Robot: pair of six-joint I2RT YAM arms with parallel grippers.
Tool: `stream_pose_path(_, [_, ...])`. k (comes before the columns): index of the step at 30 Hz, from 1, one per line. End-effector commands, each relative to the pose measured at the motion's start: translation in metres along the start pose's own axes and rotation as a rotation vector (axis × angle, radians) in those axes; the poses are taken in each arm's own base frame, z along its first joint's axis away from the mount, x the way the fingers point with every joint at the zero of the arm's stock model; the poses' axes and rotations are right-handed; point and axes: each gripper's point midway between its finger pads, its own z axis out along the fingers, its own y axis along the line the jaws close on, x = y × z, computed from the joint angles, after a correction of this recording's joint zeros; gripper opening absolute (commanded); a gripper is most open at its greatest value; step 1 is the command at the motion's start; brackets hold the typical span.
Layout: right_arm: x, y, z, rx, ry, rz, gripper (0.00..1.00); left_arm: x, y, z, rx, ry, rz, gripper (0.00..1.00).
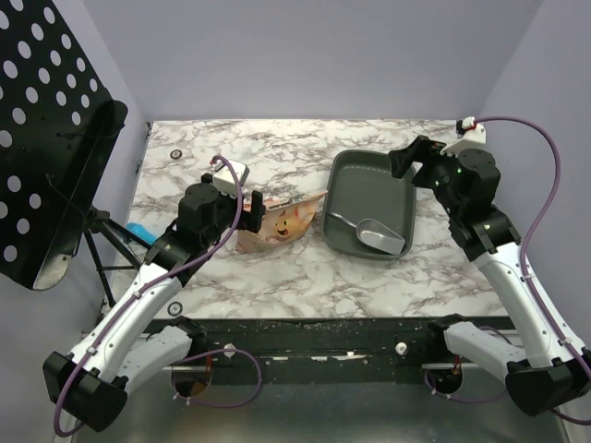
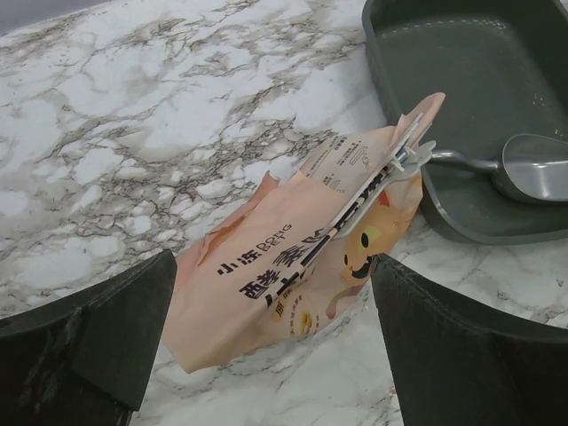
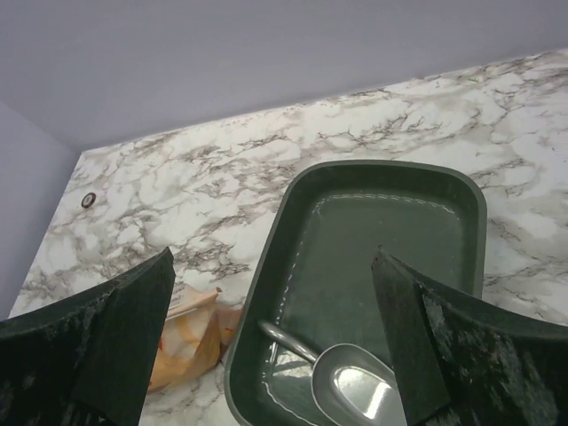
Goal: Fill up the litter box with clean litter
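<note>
The litter box [image 1: 369,189] sits on the marble worktop [image 1: 277,277] right of centre in the top view, its long side running away from the arms. A metal scoop [image 1: 380,237] lies inside at the near end, bowl toward the lower right, handle pointing left toward the box wall. Just left of the box lies an orange-tan bag [image 1: 282,221] printed with a cat, on its side with its top end by the box's near left corner. In the left wrist view a clip [image 2: 390,173] runs across that top end. The left claw [image 2: 271,266] is spread wide high over the bag, which fills the gap between its two fingers; neither finger touches the bag. The right claw [image 3: 272,262] is also spread wide, holding nothing, above the far right end of the box and looking down into it. A black perforated panel [image 1: 42,138] stands at the upper left of the top view.
</note>
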Motion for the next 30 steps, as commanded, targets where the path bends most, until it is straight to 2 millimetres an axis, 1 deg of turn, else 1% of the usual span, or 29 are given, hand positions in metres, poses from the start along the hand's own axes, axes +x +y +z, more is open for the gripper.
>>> stream_pose_path(1, [0.004, 0.011, -0.003, -0.069, 0.009, -0.03, 1.0, -0.008, -0.006, -0.006, 0.026, -0.044, -0.015, 0.99])
stream_pose_path(3, [0.011, 0.026, -0.005, -0.17, 0.04, -0.089, 1.0, -0.008, -0.006, -0.007, 0.03, -0.049, -0.017, 0.99])
stream_pose_path(5, [0.015, 0.036, -0.003, -0.24, 0.058, -0.133, 1.0, -0.007, -0.007, -0.009, 0.034, -0.047, -0.014, 0.99])
stream_pose_path(6, [0.012, 0.041, -0.003, -0.263, 0.065, -0.152, 1.0, -0.007, -0.008, -0.01, 0.039, -0.05, -0.012, 0.99])
stream_pose_path(8, [0.014, 0.046, 0.001, -0.291, 0.105, -0.196, 0.99, -0.008, -0.009, -0.012, 0.048, -0.051, -0.005, 0.99])
stream_pose_path(9, [0.016, 0.05, 0.003, -0.319, 0.127, -0.219, 0.99, -0.006, -0.015, -0.013, 0.081, -0.041, -0.001, 0.99])
stream_pose_path(11, [0.022, 0.065, 0.002, -0.407, 0.177, -0.252, 0.99, -0.006, -0.022, -0.015, 0.114, -0.023, 0.015, 0.99])
stream_pose_path(14, [0.032, 0.08, 0.002, -0.524, 0.233, -0.313, 0.99, -0.001, -0.032, -0.02, 0.154, 0.019, 0.035, 0.99])
stream_pose_path(16, [0.043, 0.089, 0.002, -0.59, 0.28, -0.338, 0.98, 0.003, -0.035, -0.022, 0.166, 0.04, 0.038, 0.99])
stream_pose_path(17, [0.05, 0.093, 0.003, -0.631, 0.29, -0.391, 0.98, 0.006, -0.035, -0.024, 0.167, 0.048, 0.038, 0.99])
stream_pose_path(21, [0.088, 0.123, 0.0, -0.802, 0.397, -0.518, 0.98, 0.015, -0.037, -0.026, 0.17, 0.073, 0.034, 0.99])
stream_pose_path(23, [0.11, 0.136, 0.002, -0.846, 0.45, -0.607, 0.97, 0.019, -0.036, -0.027, 0.166, 0.085, 0.032, 0.99])
stream_pose_path(25, [0.131, 0.143, 0.011, -0.859, 0.481, -0.722, 0.97, 0.023, -0.034, -0.027, 0.155, 0.092, 0.038, 0.99])
stream_pose_path(27, [0.144, 0.147, 0.02, -0.867, 0.485, -0.825, 0.97, 0.024, -0.032, -0.028, 0.143, 0.085, 0.036, 0.99])
stream_pose_path(30, [0.158, 0.153, 0.03, -0.925, 0.455, -0.931, 0.97, 0.03, -0.026, -0.027, 0.109, 0.079, 0.024, 0.99])
